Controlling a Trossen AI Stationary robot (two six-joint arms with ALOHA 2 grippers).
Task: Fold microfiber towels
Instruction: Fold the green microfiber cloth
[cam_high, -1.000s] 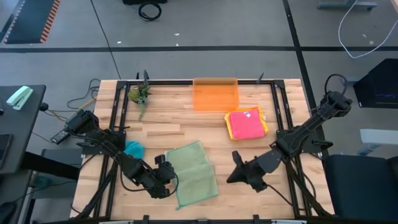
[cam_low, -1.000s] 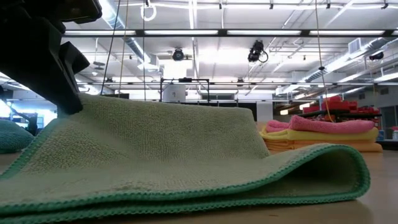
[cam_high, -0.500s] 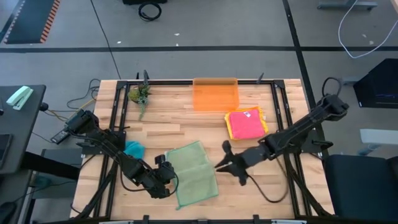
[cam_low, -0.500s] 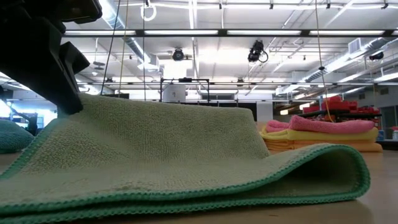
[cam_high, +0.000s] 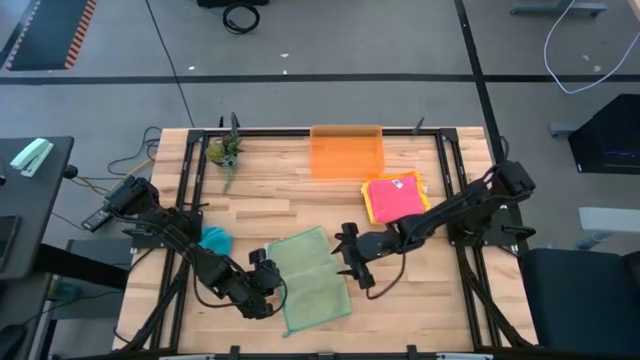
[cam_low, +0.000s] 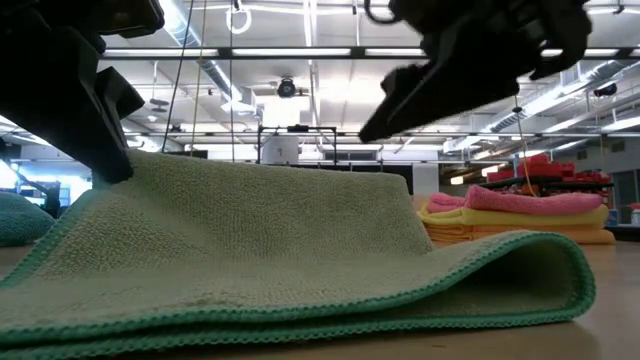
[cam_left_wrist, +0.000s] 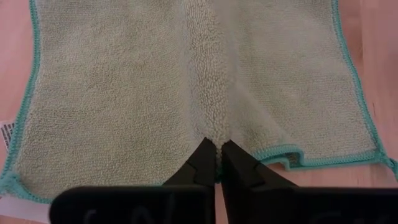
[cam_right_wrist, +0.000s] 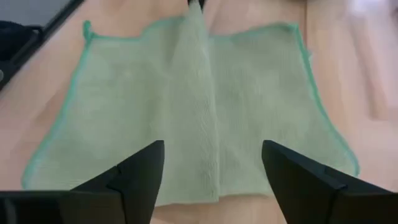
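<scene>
A sage green microfiber towel (cam_high: 314, 278) lies folded in half on the table near its front edge, with a raised ridge (cam_right_wrist: 198, 93) running across it from left to right. My left gripper (cam_high: 270, 283) is shut on the middle of its left edge. My right gripper (cam_high: 348, 262) hangs open just above the towel's right edge and clear of it (cam_low: 390, 105), its fingers (cam_right_wrist: 140, 177) on either side of the ridge's end. A folded pink towel (cam_high: 394, 198) rests on a yellow one at the right. A crumpled teal towel (cam_high: 214, 240) lies at the left. My left gripper pinches the middle of the green towel's left edge (cam_left_wrist: 214, 138) between its two fingers, where the cloth is gathered into a ridge. The fingers come from the table's left side. That edge is raised off the table (cam_low: 130, 165), while the rest of the towel lies on the wood.
A translucent orange bin (cam_high: 347, 152) stands at the far edge, and a small green plant (cam_high: 225, 155) at the far left. Bare wood shows between the green towel and the bin.
My right gripper has swung from the table's near right toward the left, up to the green towel's right edge, and has opened. The towel and my left gripper have stayed where they were.
</scene>
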